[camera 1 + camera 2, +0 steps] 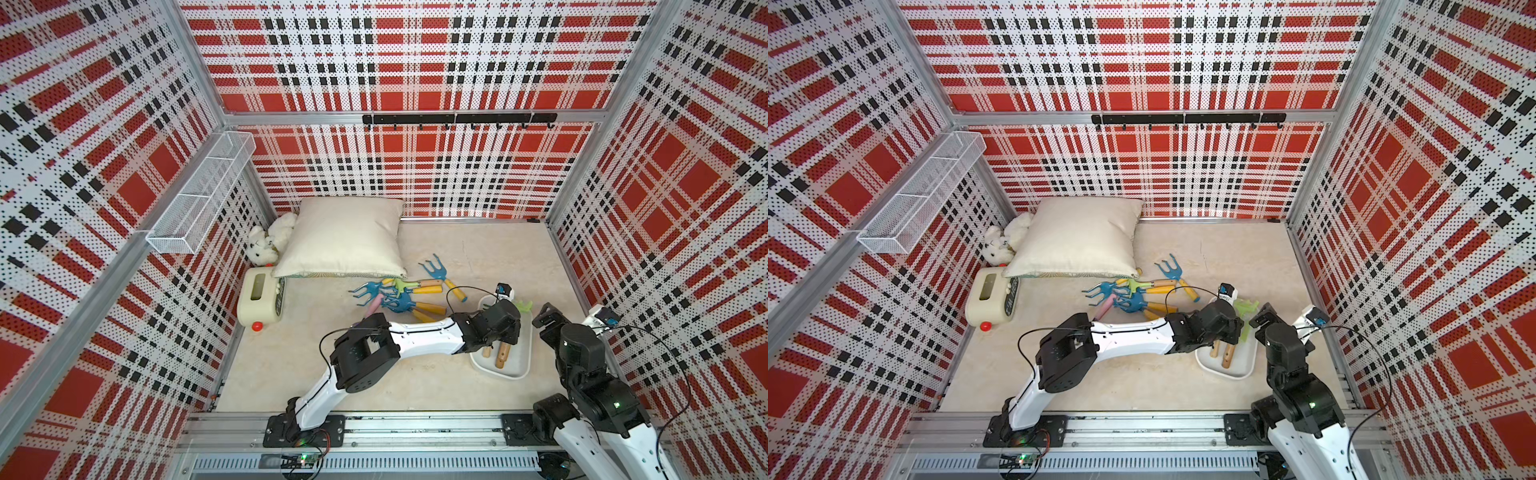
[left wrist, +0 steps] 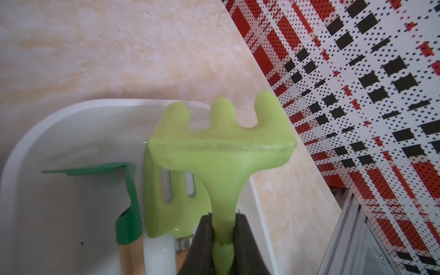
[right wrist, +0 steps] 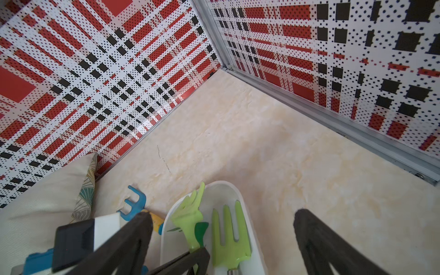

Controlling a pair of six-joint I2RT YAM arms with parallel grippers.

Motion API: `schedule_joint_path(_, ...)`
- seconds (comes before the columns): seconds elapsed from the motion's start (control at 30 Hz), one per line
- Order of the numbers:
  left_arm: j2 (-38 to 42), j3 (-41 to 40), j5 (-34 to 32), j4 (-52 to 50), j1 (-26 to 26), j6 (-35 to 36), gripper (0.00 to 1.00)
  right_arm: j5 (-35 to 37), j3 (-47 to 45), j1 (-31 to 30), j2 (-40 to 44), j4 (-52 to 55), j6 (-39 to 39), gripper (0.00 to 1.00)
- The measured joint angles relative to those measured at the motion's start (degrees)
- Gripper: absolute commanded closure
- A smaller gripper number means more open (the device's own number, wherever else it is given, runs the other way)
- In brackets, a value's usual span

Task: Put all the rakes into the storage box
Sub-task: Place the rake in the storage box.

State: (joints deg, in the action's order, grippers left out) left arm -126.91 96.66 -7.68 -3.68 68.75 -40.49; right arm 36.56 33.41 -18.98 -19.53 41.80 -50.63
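A robot's two arms work over a pale marble-patterned desk (image 1: 374,374) walled in red, black and white plaid. The left claw (image 2: 223,216) is pressed together, pinching the narrow neck of a light green plastic rake (image 2: 221,152). The rake hangs over the far end of the storage box (image 2: 71,107), a shallow white tub near the right-hand wall, with its three blunt tines reaching just past the box's rim. Whether the rake touches anything beneath it cannot be told.

Inside the box lie a dark green tool (image 2: 128,202) with a wooden handle and a light green slotted fork (image 2: 171,202), side by side. The right claw (image 3: 222,213) is spread wide and holds nothing, hovering just beside the box.

Further left on the desk sits a heap of blue rakes (image 1: 399,301) with yellow and wooden handles, near a cream pillow (image 1: 345,237).
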Motion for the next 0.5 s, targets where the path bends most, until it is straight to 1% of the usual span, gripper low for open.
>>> schedule_joint_path(0.07, -0.61, 0.61, 0.42, -0.37, -0.20, -0.15, 0.74, 0.00, 0.00, 0.00, 0.00, 0.31, -0.04, 0.00)
schedule_joint_path(0.1, -0.61, 0.63, 0.57, -0.83, -0.26, -0.24, 0.65, -0.02, 0.00, 0.00, 0.00, 0.39, -0.04, 0.00)
schedule_joint_path(0.17, -0.61, 0.63, 0.98, -1.07, -0.33, -0.68, 0.51, -0.04, 0.00, 0.00, -0.02, 0.44, -0.04, 0.00)
schedule_joint_path(0.23, -0.59, 0.63, 1.25, -1.20, -0.33, -1.01, 0.44, -0.07, 0.00, 0.00, -0.09, 0.42, -0.02, 0.00)
schedule_joint_path(0.33, 0.02, 0.11, 1.31, -1.22, -0.20, -1.38, 0.37, -0.09, 0.00, 0.00, -0.24, 0.42, 0.00, 0.00)
schedule_joint_path(0.5, 4.59, -4.07, 0.90, -1.05, -0.09, -1.73, 0.30, -0.46, 0.00, 0.00, -1.03, 0.39, 0.17, 0.00)
